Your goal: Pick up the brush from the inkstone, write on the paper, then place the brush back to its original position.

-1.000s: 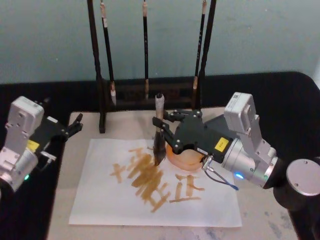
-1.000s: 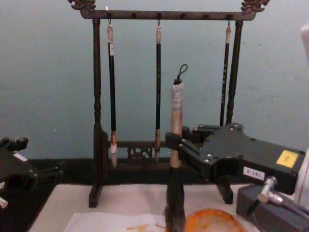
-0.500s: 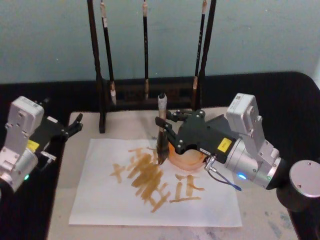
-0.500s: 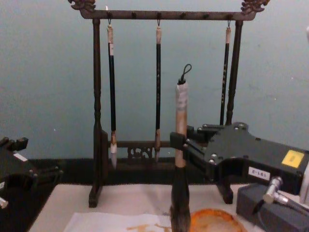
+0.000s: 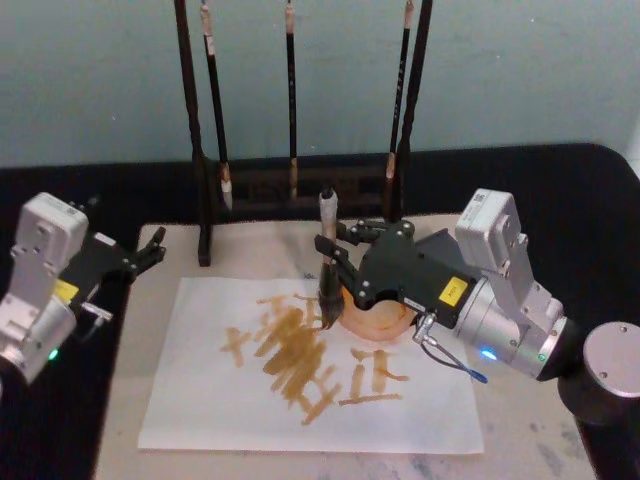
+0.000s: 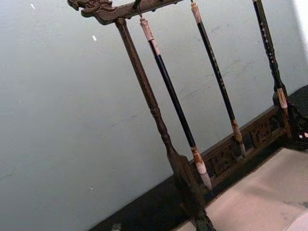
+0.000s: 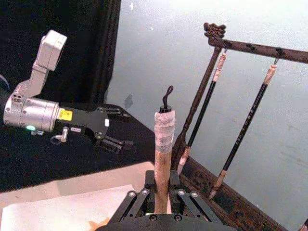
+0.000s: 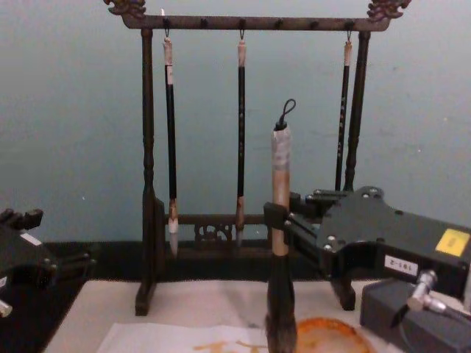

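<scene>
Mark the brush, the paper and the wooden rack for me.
brush (image 8: 280,187): chest view, tan handle above the grip.
paper (image 5: 200,400): head view, bare white area.
rack (image 8: 147,147): chest view, left post.

one thick brush (image 5: 327,285) at the centre. three thin brushes (image 5: 291,90) on one rack (image 5: 190,130) at twelve o'clock. one paper (image 5: 200,400), one mat (image 5: 118,420), one orange dish (image 5: 375,322). two grippers: left gripper (image 5: 150,250) at nine o'clock, right gripper (image 5: 327,262) in from three o'clock.

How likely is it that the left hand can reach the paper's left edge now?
Probably yes. The left hand hovers open off the far left corner of the paper, only bare mat between them; the right hand holds the brush at the far edge.
</scene>
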